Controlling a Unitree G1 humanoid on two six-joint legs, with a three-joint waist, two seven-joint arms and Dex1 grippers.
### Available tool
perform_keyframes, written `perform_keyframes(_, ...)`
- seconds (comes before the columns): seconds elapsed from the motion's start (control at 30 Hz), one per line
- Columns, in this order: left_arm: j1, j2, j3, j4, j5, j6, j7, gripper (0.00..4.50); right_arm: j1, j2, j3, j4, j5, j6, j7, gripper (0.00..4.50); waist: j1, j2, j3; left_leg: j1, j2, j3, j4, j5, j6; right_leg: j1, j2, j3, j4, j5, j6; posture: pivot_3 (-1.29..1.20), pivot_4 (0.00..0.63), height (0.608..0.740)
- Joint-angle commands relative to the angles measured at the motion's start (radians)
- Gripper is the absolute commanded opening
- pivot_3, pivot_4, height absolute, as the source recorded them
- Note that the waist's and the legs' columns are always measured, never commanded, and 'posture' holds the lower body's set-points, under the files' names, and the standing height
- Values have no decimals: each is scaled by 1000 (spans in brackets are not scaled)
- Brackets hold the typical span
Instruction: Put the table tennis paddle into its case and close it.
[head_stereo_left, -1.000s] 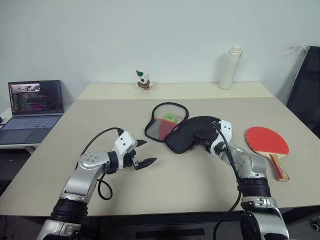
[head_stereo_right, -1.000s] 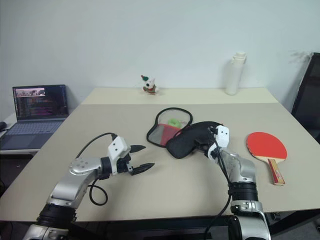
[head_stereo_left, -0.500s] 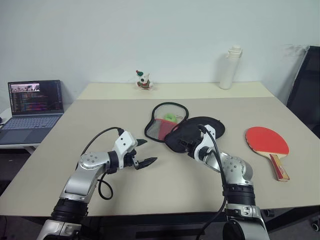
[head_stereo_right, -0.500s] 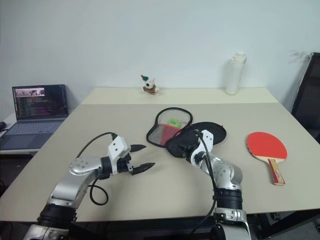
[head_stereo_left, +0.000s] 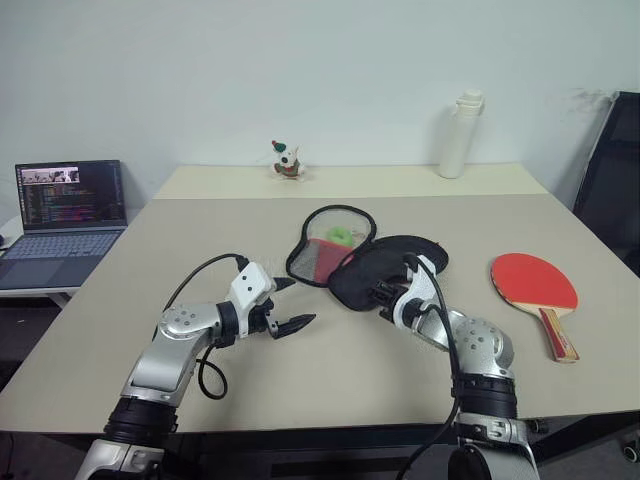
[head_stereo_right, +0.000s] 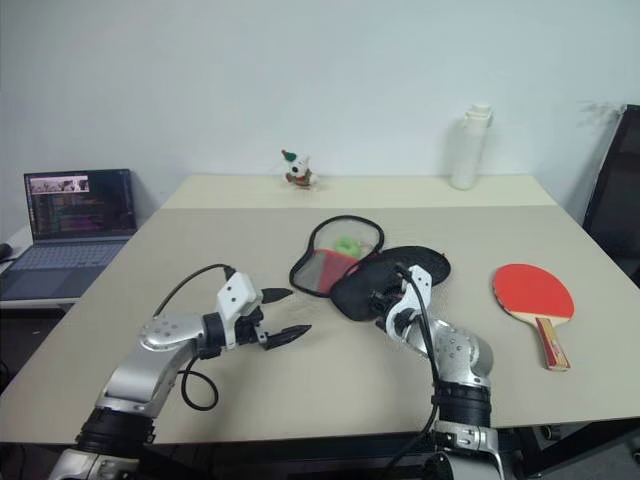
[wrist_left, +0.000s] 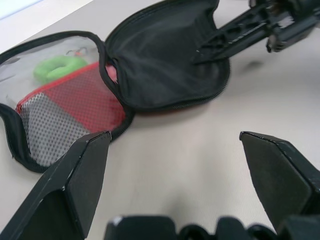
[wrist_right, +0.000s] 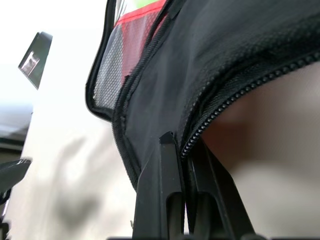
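The case (head_stereo_left: 385, 268) lies open in the middle of the table. Its black flap is opened out to the right, and its red mesh half (head_stereo_left: 322, 250) with a green ring (wrist_left: 60, 67) lies to the left. My right gripper (head_stereo_left: 386, 292) is shut on the flap's zipper edge (wrist_right: 220, 112), with both fingers pinching the fabric. The table tennis paddle (head_stereo_left: 534, 282) lies flat at the right, red face up, handle toward me, clear of both grippers. My left gripper (head_stereo_left: 298, 302) hovers open to the left of the case, empty, pointing at the case.
A laptop (head_stereo_left: 65, 215) sits on a side table at the far left. A white bottle (head_stereo_left: 460, 135) and a small toy figure (head_stereo_left: 288, 160) stand at the table's back edge. A black chair (head_stereo_left: 612, 190) stands at the right.
My right gripper has moved left and toward me along the case and shut on the black flap's edge, shifting the flap slightly. The left gripper has not moved.
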Motion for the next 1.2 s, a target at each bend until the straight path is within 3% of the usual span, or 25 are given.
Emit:
perform_keyframes(0.03,-3,-3,-3,-24,1,-18,7,4500,15,-59,-3,-87,55,99,30,39,0,0,0,0,0,0,0,0,0,0,0,1,0,0,0,0,150,740)
perform_keyframes(0.23,-3,-9,-14,-31,2,-19,9,4500,-20,-319,-11,-68,95,257,165,39,1,0,0,0,-1,1,0,0,0,0,0,3,-1,0,1,0,150,740)
perform_keyframes(0.4,-2,-17,-29,-31,10,-25,9,4500,-83,-560,118,50,55,257,371,39,0,0,0,1,-1,3,0,0,0,0,1,6,-1,0,1,0,150,740)
perform_keyframes(0.53,-4,-22,-38,-32,12,-26,14,4500,-154,-691,261,175,-19,165,540,39,-2,0,0,1,-1,5,-1,-1,1,-1,4,8,-3,0,1,0,150,740)
perform_keyframes(0.67,-2,-28,-44,-36,15,-27,20,4500,-261,-750,406,326,-122,42,704,39,-2,-1,1,1,-1,7,0,-1,1,-2,6,10,-3,0,1,0,150,740)
perform_keyframes(0.83,10,-38,-51,-47,20,-28,31,4500,-386,-729,534,519,-257,-117,853,39,-2,-1,1,1,0,9,-1,-1,1,-3,6,11,-3,0,1,0,150,740)
perform_keyframes(1.2,31,-39,-56,-80,19,-16,52,4500,-495,-693,581,788,-450,-305,988,39,0,-1,1,0,1,9,0,-1,1,-4,5,12,-3,0,1,0,150,740)
